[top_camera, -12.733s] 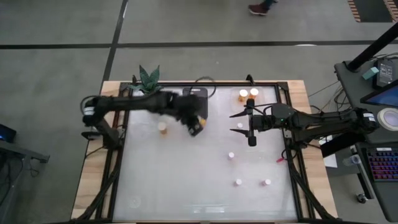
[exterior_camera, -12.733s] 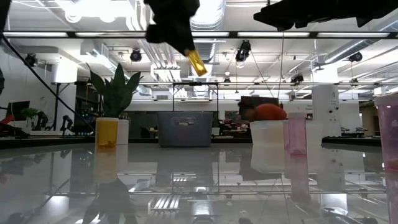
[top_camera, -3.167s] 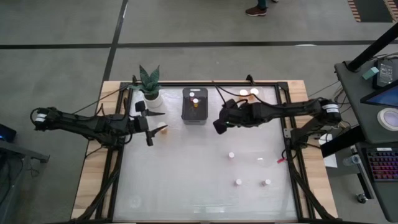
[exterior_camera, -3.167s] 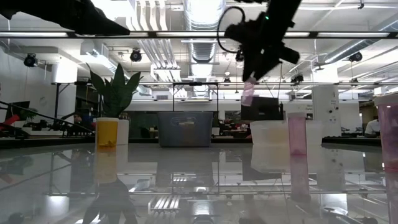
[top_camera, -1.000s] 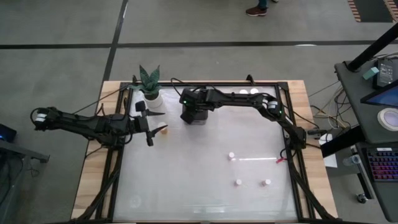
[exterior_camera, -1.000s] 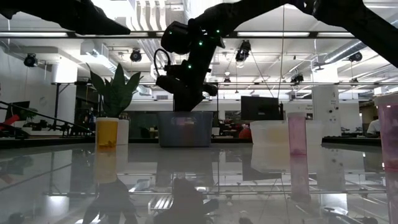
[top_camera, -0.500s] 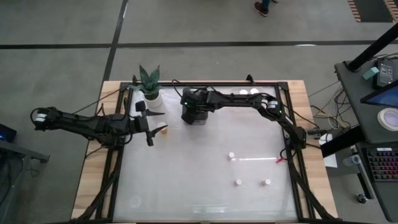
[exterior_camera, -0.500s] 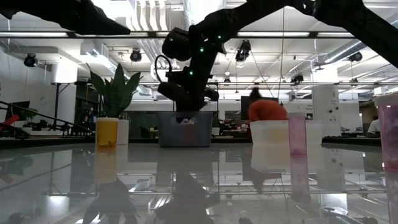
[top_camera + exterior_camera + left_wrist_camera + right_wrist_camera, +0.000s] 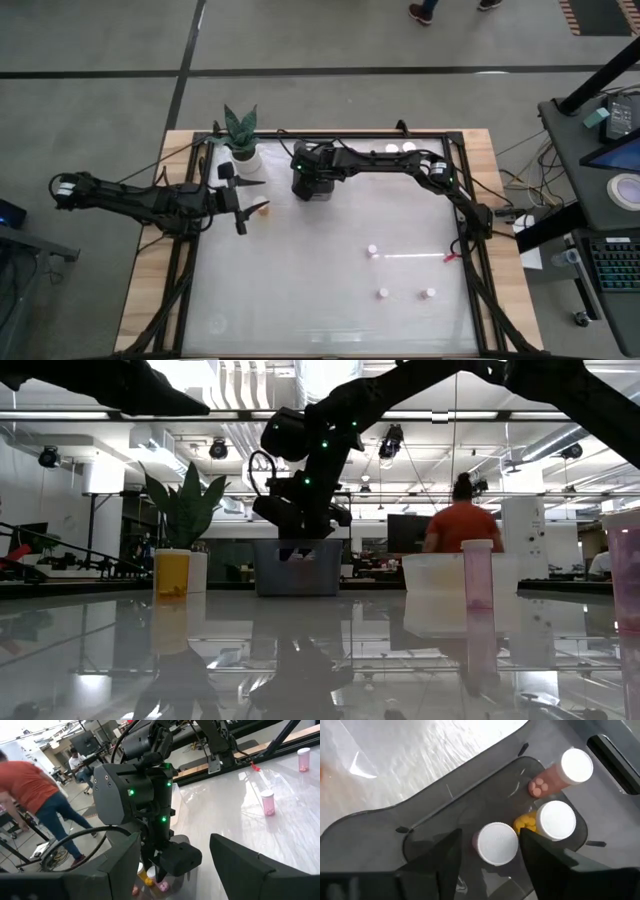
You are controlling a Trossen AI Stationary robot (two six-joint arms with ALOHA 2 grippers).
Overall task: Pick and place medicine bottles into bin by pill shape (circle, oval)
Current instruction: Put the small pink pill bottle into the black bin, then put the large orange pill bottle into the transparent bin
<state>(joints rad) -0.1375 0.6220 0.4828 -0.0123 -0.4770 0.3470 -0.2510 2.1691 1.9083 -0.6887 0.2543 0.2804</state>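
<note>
Hovering right pincer (image 9: pixel 490 851) open above binned bottles (image 9: pixel 495 842).

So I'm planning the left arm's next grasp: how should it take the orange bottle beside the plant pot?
The orange bottle stands upright with its white cap up, right by the left gripper. Probably best to close across the round body just under the cap, coming level from the left arm's side, away from the plant pot.
</note>
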